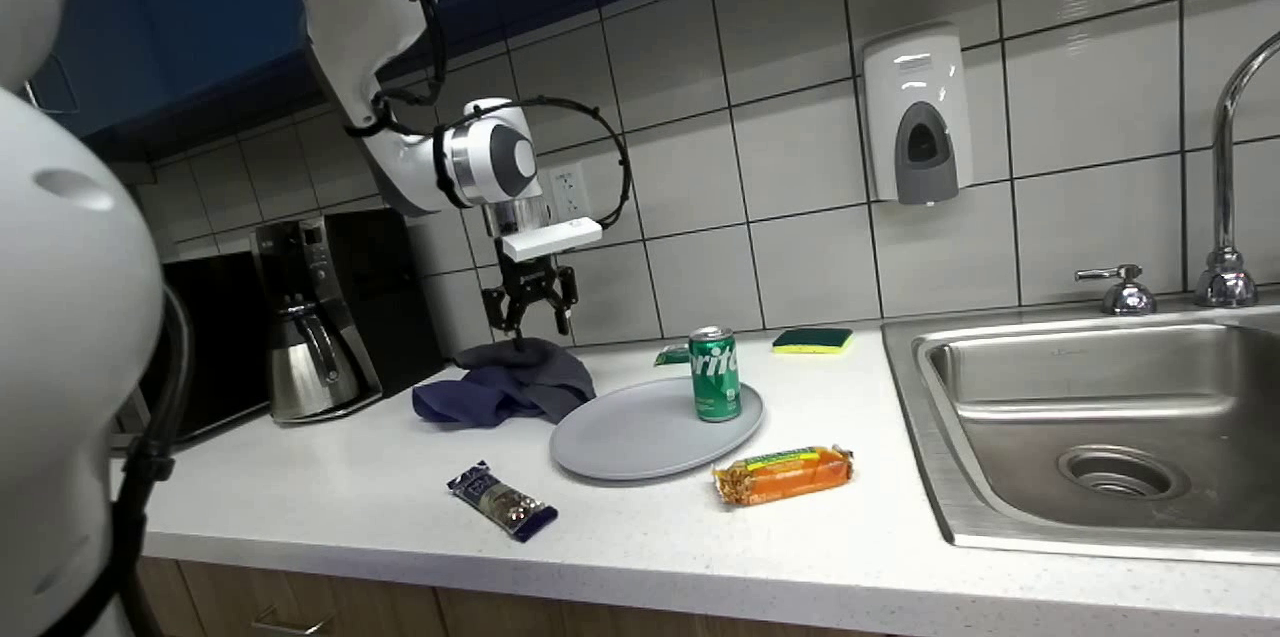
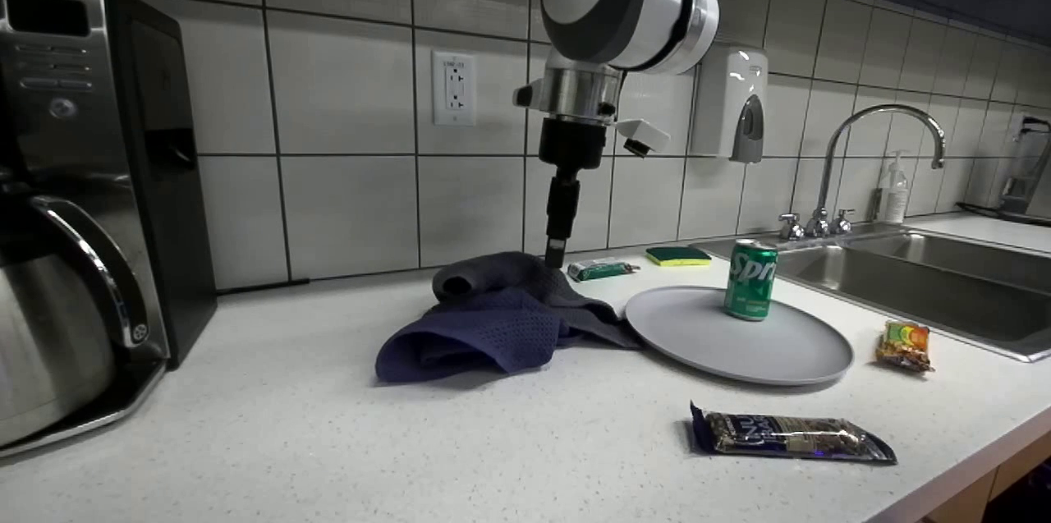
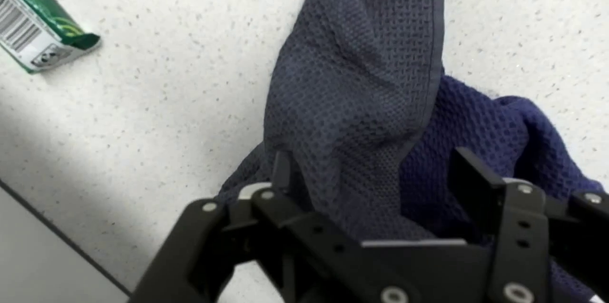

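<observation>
My gripper (image 1: 540, 329) is open and points down over a crumpled dark grey and navy cloth (image 1: 500, 385). It also shows edge-on in an exterior view (image 2: 556, 254). In the wrist view, the spread fingertips (image 3: 376, 167) have folds of the cloth (image 3: 352, 98) between and below them; I cannot tell whether they touch it. A grey round plate (image 2: 722, 346) lies beside the cloth, with a green Sprite can (image 2: 750, 281) upright on it. A green wrapped bar (image 3: 35, 22) lies near the wall, also seen in both exterior views (image 1: 672, 355) (image 2: 601, 269).
An orange snack pack (image 1: 785, 475) and a dark nut bar (image 1: 502, 502) lie toward the counter's front. A sponge (image 2: 678, 256) lies by the tiled wall. A coffee maker (image 1: 310, 337) stands at one end, a steel sink (image 1: 930, 437) with faucet (image 1: 1228, 217) at the other.
</observation>
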You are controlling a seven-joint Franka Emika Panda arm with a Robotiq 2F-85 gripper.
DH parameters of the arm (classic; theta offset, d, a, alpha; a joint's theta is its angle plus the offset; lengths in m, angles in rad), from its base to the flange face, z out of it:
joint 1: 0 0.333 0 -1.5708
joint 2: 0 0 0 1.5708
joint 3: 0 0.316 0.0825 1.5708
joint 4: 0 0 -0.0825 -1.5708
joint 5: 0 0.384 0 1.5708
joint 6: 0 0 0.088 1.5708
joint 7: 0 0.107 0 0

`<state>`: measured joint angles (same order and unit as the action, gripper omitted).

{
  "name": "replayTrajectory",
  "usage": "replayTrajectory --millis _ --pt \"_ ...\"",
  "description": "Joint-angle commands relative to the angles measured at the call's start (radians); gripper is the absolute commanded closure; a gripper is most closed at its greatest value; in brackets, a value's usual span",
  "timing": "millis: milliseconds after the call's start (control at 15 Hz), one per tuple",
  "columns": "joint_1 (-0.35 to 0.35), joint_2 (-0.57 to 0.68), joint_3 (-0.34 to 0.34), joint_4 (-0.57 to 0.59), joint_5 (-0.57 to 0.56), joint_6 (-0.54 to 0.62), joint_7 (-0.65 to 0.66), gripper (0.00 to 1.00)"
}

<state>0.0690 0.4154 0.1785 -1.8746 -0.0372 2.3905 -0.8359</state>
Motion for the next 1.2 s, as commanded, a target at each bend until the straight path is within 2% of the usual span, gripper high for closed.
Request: replayTrajectory --millis 0,267,467,533,1000,1133 --pt "-0.045 -0.08 0.008 -0.065 0.025 -0.062 -0.036 0.0" --pt "-0.061 -0.13 -0.024 -0.107 0.007 -0.105 -0.008 0.0" --pt "-0.074 -0.16 -0.042 -0.117 0.013 -0.189 -0.019 0.0" --pt "-0.059 -0.104 -0.042 -0.082 0.005 -0.133 -0.005 0.0" --pt "-0.064 -0.127 -0.049 -0.097 0.005 -0.169 -0.005 0.0" --pt "-0.055 -0.148 -0.072 -0.12 -0.027 -0.151 0.083 0.0"
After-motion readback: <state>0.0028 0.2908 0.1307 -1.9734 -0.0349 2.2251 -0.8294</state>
